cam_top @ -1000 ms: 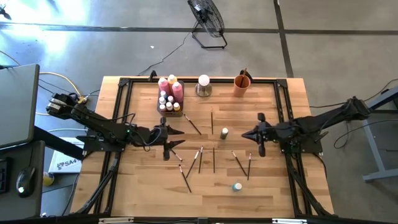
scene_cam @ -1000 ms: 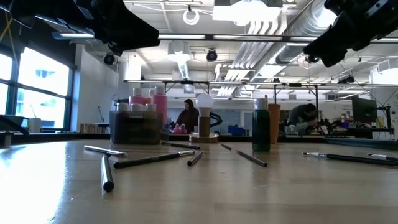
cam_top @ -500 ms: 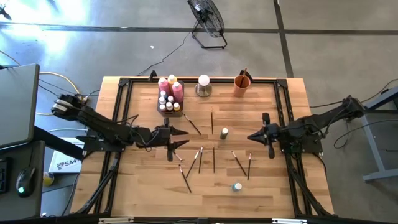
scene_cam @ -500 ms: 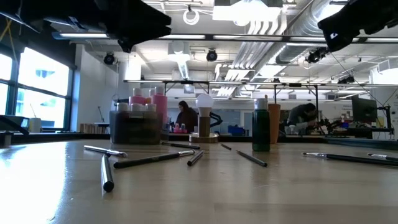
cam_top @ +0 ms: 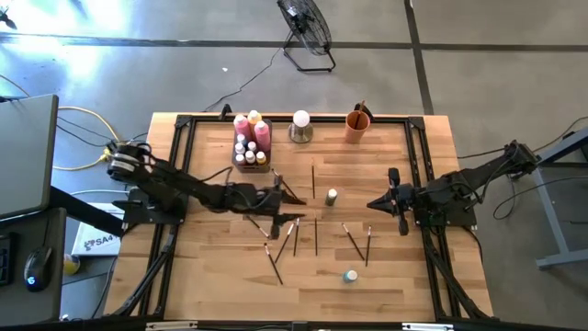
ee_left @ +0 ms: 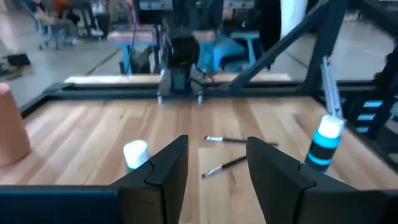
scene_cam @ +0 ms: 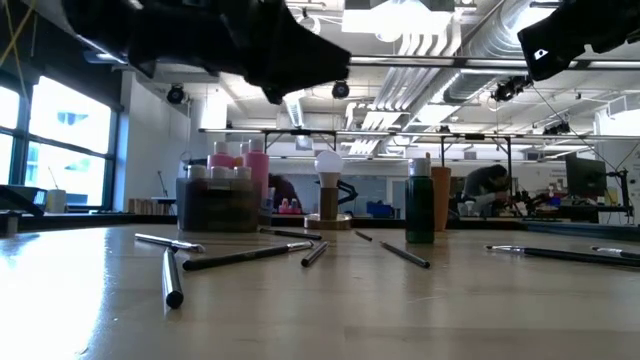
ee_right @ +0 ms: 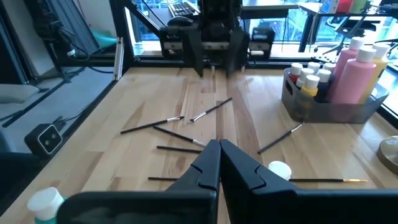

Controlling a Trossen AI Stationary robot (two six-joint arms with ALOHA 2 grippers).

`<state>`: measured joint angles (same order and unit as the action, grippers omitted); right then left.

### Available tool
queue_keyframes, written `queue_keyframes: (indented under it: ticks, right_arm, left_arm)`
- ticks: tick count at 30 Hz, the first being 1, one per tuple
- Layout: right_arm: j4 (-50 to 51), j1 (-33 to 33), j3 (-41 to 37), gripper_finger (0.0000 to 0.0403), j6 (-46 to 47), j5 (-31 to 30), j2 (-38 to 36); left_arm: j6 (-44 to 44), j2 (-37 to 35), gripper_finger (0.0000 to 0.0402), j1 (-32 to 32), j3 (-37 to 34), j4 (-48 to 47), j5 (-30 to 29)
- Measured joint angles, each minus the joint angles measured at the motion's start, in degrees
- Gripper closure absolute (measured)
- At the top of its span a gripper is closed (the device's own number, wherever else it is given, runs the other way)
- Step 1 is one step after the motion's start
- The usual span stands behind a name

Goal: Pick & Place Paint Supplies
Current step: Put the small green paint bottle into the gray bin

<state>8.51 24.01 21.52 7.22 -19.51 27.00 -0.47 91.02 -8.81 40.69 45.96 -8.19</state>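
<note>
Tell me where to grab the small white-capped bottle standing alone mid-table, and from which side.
Probably by the body just under the cap, coming in level from the left. The white-capped bottle stands upright with brushes lying near but apart, so an open claw can straddle it from the side. The left claw is nearer and open.

Wooden table (cam_top: 211, 285) with paint supplies spread on it

Along the far edge stand a grey tray (cam_top: 250, 162) holding pink and yellow bottles, a white ball on a metal base (cam_top: 300, 126) and an orange cup (cam_top: 357, 125). Thin dark paintbrushes (cam_top: 296, 235) lie scattered over the middle of the boards, some just beside one another. One small white-capped bottle (cam_top: 332, 197) stands among them near the centre, and a second small bottle (cam_top: 350, 276) stands apart, closer to the near edge.
</note>
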Motion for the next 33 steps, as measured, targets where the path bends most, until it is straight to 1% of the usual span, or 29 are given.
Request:
queue_keyframes:
  ticks: [4,8,12,15,19,23,29,33]
  right_arm:
    - [-0.04,0.00,0.00,0.0401,0.07,0.02,0.00]
    - [-0.11,0.00,0.00,0.0401,0.13,0.04,0.02]
    - [-0.21,0.00,0.00,0.0401,0.08,-0.02,0.02]
    - [-1.06,0.00,0.00,0.0401,0.04,-0.58,0.02]
    - [-1.69,0.00,0.00,0.0401,0.02,-2.03,0.02]
    - [-1.75,0.00,0.00,0.0401,-0.01,-2.01,0.02]
    - [-2.52,0.00,0.00,0.0401,-1.00,-2.01,0.04]
    - [-2.78,0.00,0.00,0.0401,-1.05,-2.01,0.12]
  left_arm:
    - [1.27,3.95,0.0242,1.46,5.34,-4.95,-0.28]
    - [1.94,6.08,0.0242,2.62,9.79,-8.50,-0.46]
    - [1.75,7.74,0.0241,3.59,14.09,-15.51,-3.00]
    - [1.75,9.45,0.0227,4.12,18.14,-21.64,-3.62]
    - [3.96,13.14,0.0192,4.47,23.52,-27.50,-3.91]
    - [4.50,15.19,0.0167,4.49,27.10,-29.25,-3.91]
    - [-1.51,17.72,0.0162,7.00,29.31,-30.00,-2.49]
    - [-5.07,17.86,0.0162,9.39,29.37,-30.32,1.84]
